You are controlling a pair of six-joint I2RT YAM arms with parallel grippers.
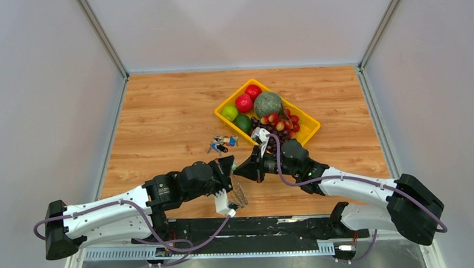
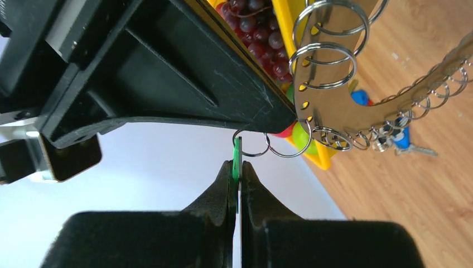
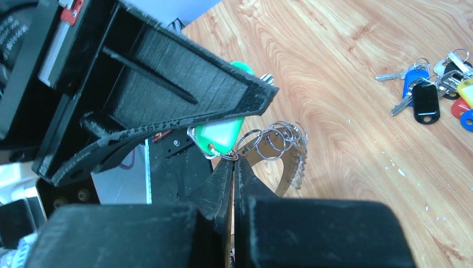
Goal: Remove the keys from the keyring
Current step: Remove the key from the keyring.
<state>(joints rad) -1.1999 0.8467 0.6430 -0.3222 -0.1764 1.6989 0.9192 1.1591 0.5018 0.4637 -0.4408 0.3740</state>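
Note:
The keyring (image 2: 329, 111) is a broad, thin metal band with holes and many small split rings. It hangs between my two grippers above the table's near edge (image 1: 241, 195). The split rings (image 3: 298, 164) show as a saw-toothed silver row along its arc. My left gripper (image 2: 236, 167) is shut on the small green tag (image 2: 236, 152), seen edge-on. My right gripper (image 3: 233, 160) is shut on a small split ring of the keyring, right beside the green tag (image 3: 223, 134). From above, the left gripper (image 1: 229, 167) and the right gripper (image 1: 241, 169) meet tip to tip.
A yellow tray (image 1: 312, 131) with a melon (image 1: 267, 103), apples, limes and grapes stands behind the right gripper. A small bunch of coloured keys (image 1: 222, 143) lies on the wooden table left of the tray; it also shows in the right wrist view (image 3: 435, 92).

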